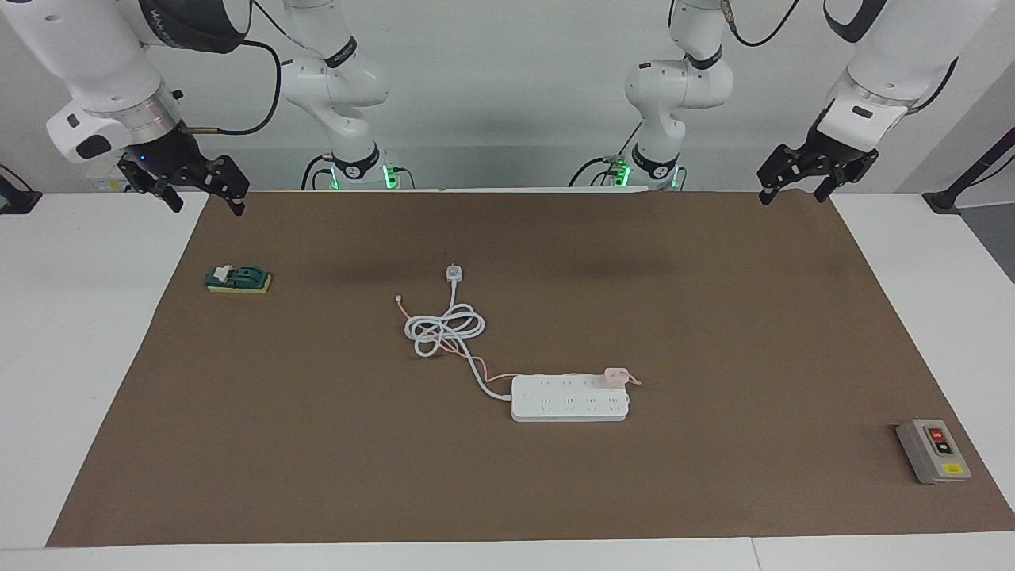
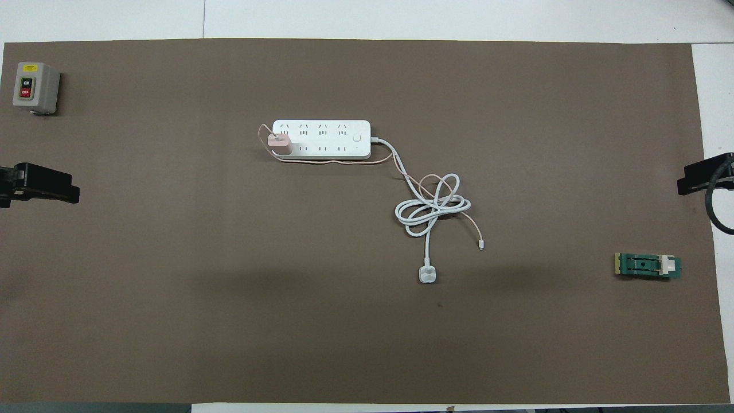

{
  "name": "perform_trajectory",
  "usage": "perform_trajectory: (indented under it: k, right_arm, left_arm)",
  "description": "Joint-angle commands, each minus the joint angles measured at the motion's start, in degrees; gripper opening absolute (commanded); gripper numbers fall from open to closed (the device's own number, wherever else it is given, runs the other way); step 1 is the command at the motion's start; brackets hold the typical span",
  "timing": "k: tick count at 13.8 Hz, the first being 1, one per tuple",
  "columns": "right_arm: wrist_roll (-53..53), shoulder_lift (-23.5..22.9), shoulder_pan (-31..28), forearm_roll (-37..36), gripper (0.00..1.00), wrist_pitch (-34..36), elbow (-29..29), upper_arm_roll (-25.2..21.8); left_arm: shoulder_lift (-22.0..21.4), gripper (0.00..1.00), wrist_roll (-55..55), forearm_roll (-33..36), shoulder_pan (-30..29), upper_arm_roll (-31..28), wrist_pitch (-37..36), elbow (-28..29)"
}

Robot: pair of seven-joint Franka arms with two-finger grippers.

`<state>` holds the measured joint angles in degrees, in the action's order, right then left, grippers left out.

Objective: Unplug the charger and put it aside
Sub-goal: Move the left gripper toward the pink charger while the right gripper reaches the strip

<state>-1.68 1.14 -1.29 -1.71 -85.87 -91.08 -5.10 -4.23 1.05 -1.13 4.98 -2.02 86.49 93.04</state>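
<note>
From the camera facing the robots, the charger (image 1: 614, 374) sits plugged into the power strip (image 1: 569, 398) near the middle of the brown mat (image 1: 714, 317), at the strip's end toward the left arm and on the socket row nearer the robots. The left gripper (image 1: 801, 181) hangs released over the middle of one end of the mat, as does the right gripper (image 1: 202, 186) by the middle of the other end; both wait. The charger lies toward the left arm's end, so I judge that arm better placed. From overhead, the strip's long axis runs along the table's length, and the charger (image 2: 281, 144) stands at its end nearest the left gripper (image 2: 40, 186). Its pink cable (image 2: 344, 163) trails along the strip's robot-facing edge into the white cord's (image 2: 433, 206) coil. The right gripper (image 2: 708, 175) is well apart.
</note>
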Motion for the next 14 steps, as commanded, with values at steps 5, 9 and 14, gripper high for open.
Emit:
perform_trajectory:
  k: [5,9,14]
  right_arm:
    - [-0.69,0.79,-0.65,-0.67,1.0,0.43,-0.5,0.62]
    - [-1.3,0.88,-1.34,-0.06,1.0,1.23,-0.5,0.44]
    - [8.31,1.14,-0.56,5.82,1.0,1.93,-1.55,0.53]
  left_arm:
    - [-2.18,1.0,-2.99,-0.54,2.31,-0.18,-1.22,3.11]
    - [-2.36,1.0,0.08,-0.54,3.45,-0.18,1.83,4.86]
    - [2.64,1.0,18.32,-0.54,7.32,-0.26,9.39,4.43]
